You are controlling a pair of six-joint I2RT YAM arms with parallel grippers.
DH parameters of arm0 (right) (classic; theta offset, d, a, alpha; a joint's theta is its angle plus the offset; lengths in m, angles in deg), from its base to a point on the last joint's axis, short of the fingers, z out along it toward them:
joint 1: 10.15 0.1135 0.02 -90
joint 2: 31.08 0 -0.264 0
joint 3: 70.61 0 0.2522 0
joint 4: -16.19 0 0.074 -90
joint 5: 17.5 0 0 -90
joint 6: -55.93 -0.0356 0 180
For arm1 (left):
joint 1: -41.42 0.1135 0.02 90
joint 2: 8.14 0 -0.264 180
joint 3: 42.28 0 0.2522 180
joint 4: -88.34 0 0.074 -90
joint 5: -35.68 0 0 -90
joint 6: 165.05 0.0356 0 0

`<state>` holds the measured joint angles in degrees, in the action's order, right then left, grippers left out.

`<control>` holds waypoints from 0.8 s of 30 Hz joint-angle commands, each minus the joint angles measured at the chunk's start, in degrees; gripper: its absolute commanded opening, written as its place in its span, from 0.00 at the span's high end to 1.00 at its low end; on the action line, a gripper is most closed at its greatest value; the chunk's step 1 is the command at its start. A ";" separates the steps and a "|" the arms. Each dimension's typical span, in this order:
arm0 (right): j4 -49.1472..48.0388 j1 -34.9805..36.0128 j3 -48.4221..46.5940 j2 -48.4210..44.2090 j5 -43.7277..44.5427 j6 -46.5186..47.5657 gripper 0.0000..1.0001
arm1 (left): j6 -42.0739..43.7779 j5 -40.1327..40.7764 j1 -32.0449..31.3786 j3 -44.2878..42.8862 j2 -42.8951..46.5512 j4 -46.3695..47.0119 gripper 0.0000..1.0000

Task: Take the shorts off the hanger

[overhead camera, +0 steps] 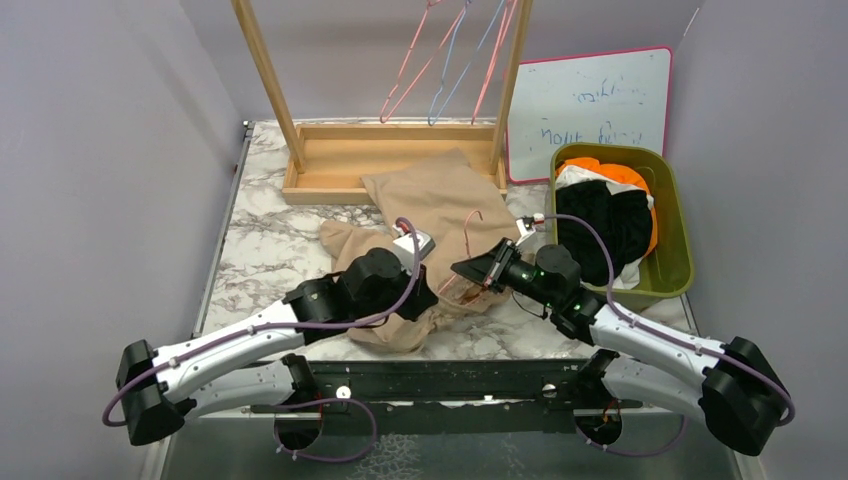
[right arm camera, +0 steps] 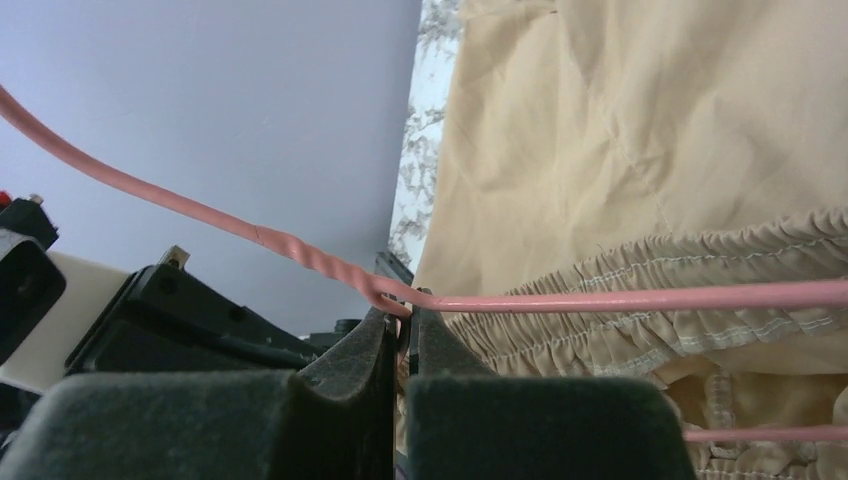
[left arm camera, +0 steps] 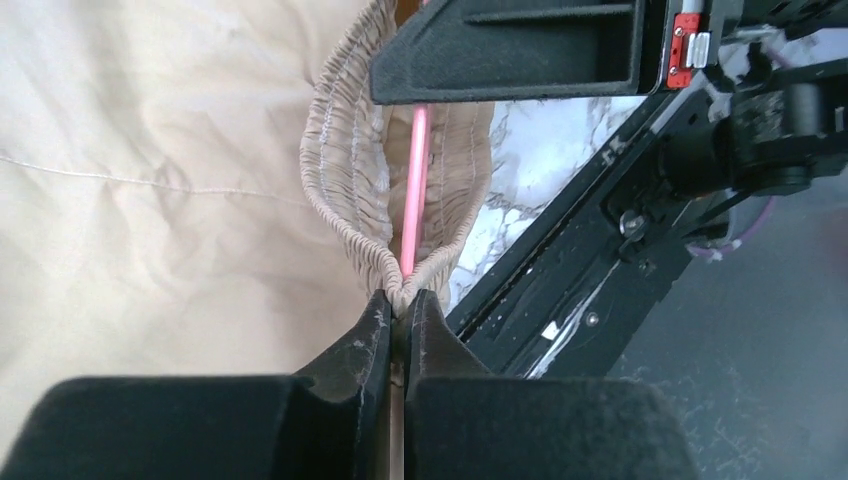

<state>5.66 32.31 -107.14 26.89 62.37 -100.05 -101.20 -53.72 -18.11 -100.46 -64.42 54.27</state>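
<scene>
The tan shorts (overhead camera: 430, 200) lie spread on the marble table, with a pink wire hanger (overhead camera: 470, 225) still threaded through the gathered waistband (left arm camera: 345, 170). My left gripper (left arm camera: 404, 298) is shut on the waistband's edge, just below the hanger wire (left arm camera: 415, 170). Facing it, my right gripper (right arm camera: 403, 318) is shut on the hanger (right arm camera: 600, 298) at the twisted neck. From above the two grippers (overhead camera: 428, 300) (overhead camera: 468, 272) meet over the near end of the shorts. Orange (overhead camera: 610, 170), cream-white (overhead camera: 580, 180) and black shorts (overhead camera: 610, 225) lie in the bin.
A green bin (overhead camera: 680, 250) stands at the right of the table. A wooden rack (overhead camera: 390, 160) stands at the back, with bare pink and blue hangers (overhead camera: 440, 60) hung on it. A whiteboard (overhead camera: 590, 100) leans on the back wall. A black rail (left arm camera: 560, 290) runs along the near table edge.
</scene>
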 commanded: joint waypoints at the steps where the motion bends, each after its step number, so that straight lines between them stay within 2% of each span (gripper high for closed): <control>1: 6.18 0.42 -1.91 -2.75 4.21 3.15 0.99 | -2.14 8.11 0.16 2.51 9.53 -0.50 1.00; 9: 17.64 0.43 -8.50 -7.67 19.41 8.95 0.99 | -5.79 5.95 0.11 5.97 18.15 -10.40 1.00; 13: 21.64 0.43 -10.06 -6.89 21.86 9.33 0.99 | -6.54 7.32 0.11 6.36 20.60 -11.54 1.00; 18: 18.40 0.37 -9.06 -8.12 20.47 7.62 0.99 | -6.24 5.57 0.14 6.06 17.91 -12.25 1.00; 24: 21.27 0.35 -12.47 -8.09 21.23 5.52 0.99 | -5.31 3.92 0.11 6.88 11.31 -12.36 1.00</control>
<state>25.85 33.03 -116.34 19.88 78.89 -94.02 -107.19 -48.32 -18.17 -94.17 -49.31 44.67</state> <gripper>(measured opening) 0.035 0.025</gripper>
